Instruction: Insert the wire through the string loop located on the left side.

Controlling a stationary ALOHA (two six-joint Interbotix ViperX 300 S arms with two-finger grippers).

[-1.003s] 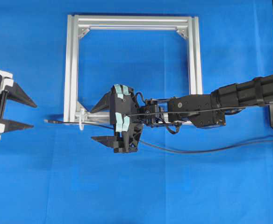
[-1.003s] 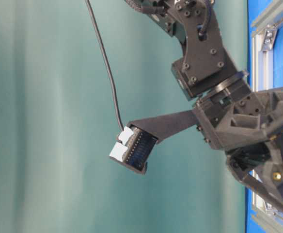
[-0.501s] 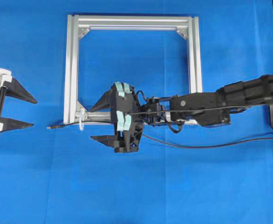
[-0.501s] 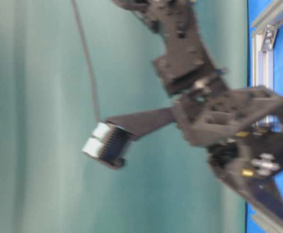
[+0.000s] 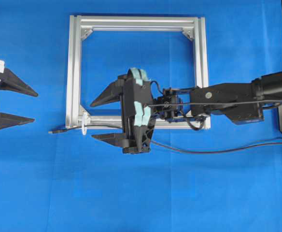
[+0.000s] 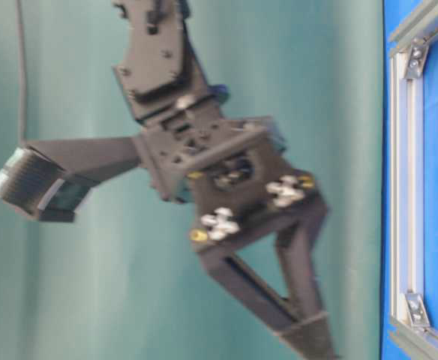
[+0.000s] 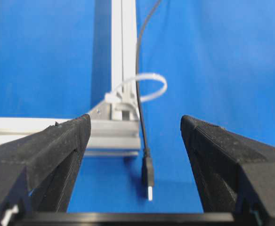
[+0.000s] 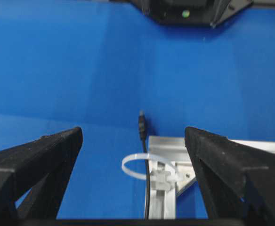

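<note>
Overhead exterior | wire (image 5: 102, 126) threaded through string loop (image 5: 84, 124) | both grippers agape, empty | no legible writing

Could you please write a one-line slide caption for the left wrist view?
Wire already threaded through the string loop on the aluminium frame, plug lying beyond open left gripper fingers.

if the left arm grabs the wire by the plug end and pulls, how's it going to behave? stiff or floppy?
Probably floppy: the wire trails across the table in a loose curve. Likely light and easy to drag, being thin. The plug looks like the only rigid part, so it should hold its line. The wire already runs through the string loop, which may flex or snag if pulled sideways.
</note>
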